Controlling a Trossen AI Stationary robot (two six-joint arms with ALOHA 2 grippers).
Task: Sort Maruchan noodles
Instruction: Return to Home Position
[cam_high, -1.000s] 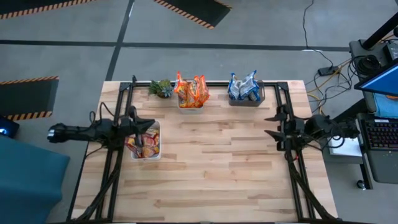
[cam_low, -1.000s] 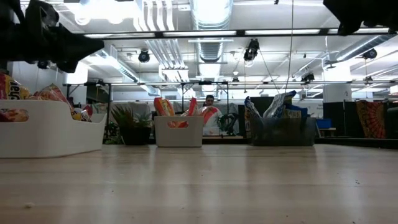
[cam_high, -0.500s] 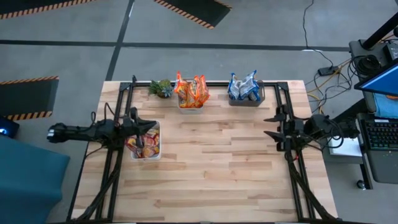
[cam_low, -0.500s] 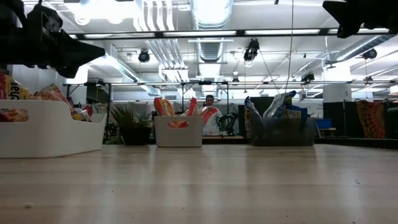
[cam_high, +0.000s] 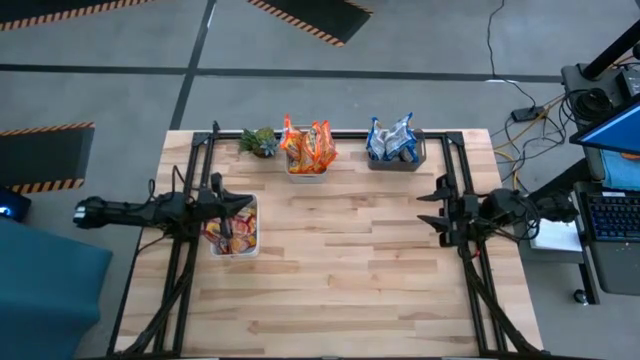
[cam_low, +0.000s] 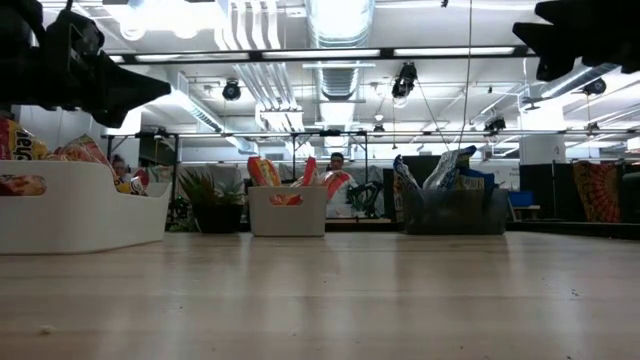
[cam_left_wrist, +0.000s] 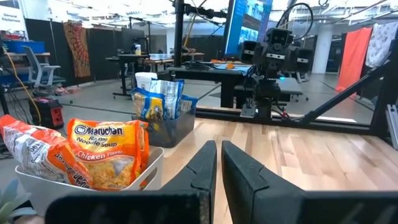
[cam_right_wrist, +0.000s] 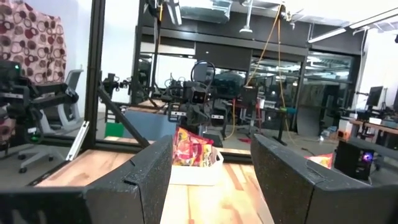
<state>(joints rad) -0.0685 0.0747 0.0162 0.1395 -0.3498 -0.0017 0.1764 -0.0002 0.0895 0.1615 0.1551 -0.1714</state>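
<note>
Maruchan packets stand sorted in three bins. Red-pink ones (cam_high: 230, 232) fill a white bin (cam_high: 252, 240) near the table's left edge. Orange ones (cam_high: 308, 146) fill a white bin at the far edge, where the left wrist view shows them again (cam_left_wrist: 104, 160). Blue ones (cam_high: 392, 140) sit in a dark bin (cam_left_wrist: 163, 127) to their right. My left gripper (cam_high: 243, 203) hovers shut above the far end of the red-pink bin, with its fingers together (cam_left_wrist: 218, 145). My right gripper (cam_high: 426, 207) hangs open and empty over the table's right side (cam_right_wrist: 211, 142).
A small green plant (cam_high: 260, 141) stands at the far edge, left of the orange bin. Dark frame rails (cam_high: 460, 170) run along both table sides. Bare wood (cam_high: 350, 270) spans the middle and near half. A person sits in the room beyond (cam_low: 337, 161).
My right gripper has sunk a little, staying open. The left arm has sunk slightly, and the packets have kept still.
</note>
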